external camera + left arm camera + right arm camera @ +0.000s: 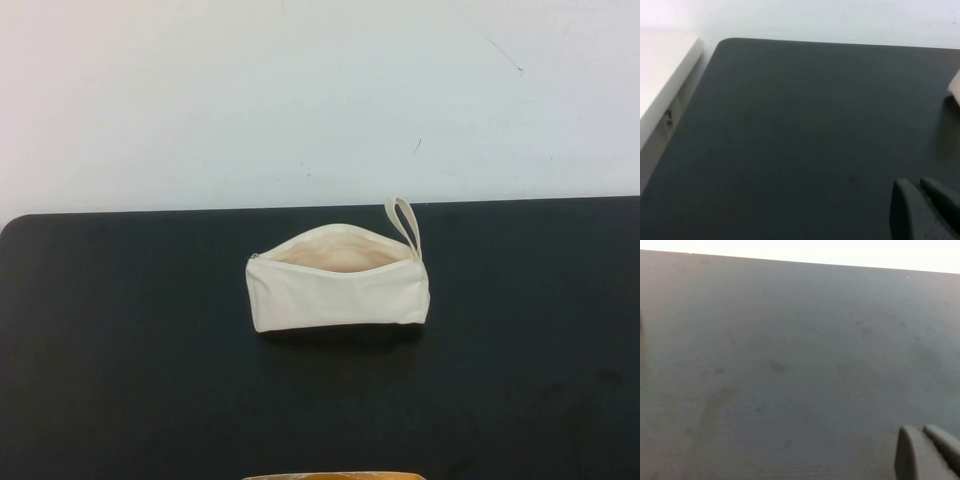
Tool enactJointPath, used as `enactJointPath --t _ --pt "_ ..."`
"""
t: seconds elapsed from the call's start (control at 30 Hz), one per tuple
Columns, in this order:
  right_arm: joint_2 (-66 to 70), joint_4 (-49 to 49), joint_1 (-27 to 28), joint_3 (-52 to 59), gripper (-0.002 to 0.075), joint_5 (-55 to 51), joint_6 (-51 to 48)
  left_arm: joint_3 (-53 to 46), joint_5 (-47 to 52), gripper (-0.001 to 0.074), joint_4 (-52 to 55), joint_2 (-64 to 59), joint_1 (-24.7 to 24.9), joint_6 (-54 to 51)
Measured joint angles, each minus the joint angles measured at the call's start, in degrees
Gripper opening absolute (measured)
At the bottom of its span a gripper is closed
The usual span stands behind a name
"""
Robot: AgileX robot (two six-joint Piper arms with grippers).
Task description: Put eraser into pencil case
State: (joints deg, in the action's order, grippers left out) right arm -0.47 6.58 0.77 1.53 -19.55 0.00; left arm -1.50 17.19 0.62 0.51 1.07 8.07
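The pencil case (338, 285) lies in the middle of the black table (120, 330). It is a cream-white pouch with its zip open, the beige lining showing and its loop strap (403, 224) at the back right. A corner of it shows in the left wrist view (955, 89). The eraser shows in no view. My left gripper (916, 183) is shut and empty over bare table left of the pouch. My right gripper (920, 429) is shut and empty over bare table. Neither gripper shows in the high view.
A white wall rises behind the table's back edge (300, 207). A tan-orange strip (335, 476) pokes in at the bottom edge of the high view. A white ledge (665, 75) runs beside the table's left end.
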Motion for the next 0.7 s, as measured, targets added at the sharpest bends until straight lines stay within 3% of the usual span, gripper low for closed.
enactJointPath --t 0.17,0.7 --pt "0.00 0.00 0.00 0.00 -0.0001 0.00 0.00 0.00 0.57 -0.0001 1.53 0.00 0.00 2.52" --pt "0.00 0.00 0.00 0.00 -0.0001 0.00 0.00 0.11 1.18 -0.0001 1.30 0.00 0.00 -3.70"
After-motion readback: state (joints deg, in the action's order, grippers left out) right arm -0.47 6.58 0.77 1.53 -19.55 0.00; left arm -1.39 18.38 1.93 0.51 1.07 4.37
